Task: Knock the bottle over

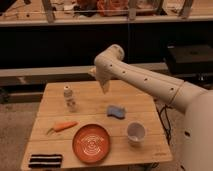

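The bottle (70, 98) is small and clear with a white cap, and it stands upright on the left part of the wooden table (145, 102). My gripper (104, 86) hangs from the white arm above the table's back middle. It is to the right of the bottle, a little higher than its cap, and a clear gap separates them. The jaws stand open and hold nothing.
A blue sponge (116, 111) lies mid-table and a white cup (136, 133) stands front right. An orange plate (92, 144) sits at the front centre, with a carrot (62, 126) to its left and a black striped object (45, 160) at the front left corner. Dark shelving runs behind the table.
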Available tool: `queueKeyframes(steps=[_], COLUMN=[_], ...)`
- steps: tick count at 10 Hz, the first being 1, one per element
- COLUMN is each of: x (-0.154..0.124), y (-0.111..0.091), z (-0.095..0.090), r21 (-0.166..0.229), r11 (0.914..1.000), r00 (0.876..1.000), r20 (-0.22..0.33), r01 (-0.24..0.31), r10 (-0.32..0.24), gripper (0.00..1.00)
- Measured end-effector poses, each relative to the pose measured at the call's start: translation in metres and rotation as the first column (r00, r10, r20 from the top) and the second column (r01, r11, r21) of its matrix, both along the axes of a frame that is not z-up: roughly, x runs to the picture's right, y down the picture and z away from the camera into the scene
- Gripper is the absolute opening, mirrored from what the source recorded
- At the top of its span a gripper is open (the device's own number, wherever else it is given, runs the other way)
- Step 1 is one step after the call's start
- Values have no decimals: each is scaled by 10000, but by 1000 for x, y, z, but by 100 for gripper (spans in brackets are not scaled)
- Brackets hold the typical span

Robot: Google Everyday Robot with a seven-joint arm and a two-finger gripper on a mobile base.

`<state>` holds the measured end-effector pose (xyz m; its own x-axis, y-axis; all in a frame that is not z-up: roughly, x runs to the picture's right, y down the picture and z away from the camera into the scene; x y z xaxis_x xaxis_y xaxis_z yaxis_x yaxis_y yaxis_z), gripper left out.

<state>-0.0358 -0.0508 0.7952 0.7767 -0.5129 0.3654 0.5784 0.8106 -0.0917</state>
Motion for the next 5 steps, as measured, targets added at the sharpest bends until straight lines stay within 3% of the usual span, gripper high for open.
queueKeyframes(steps=[5], x=[-12], y=[-5], z=[5], r21=[-52], r11=[9999], r00=[9994], r20=[313], r01=[134], r10=[-132], gripper=[80])
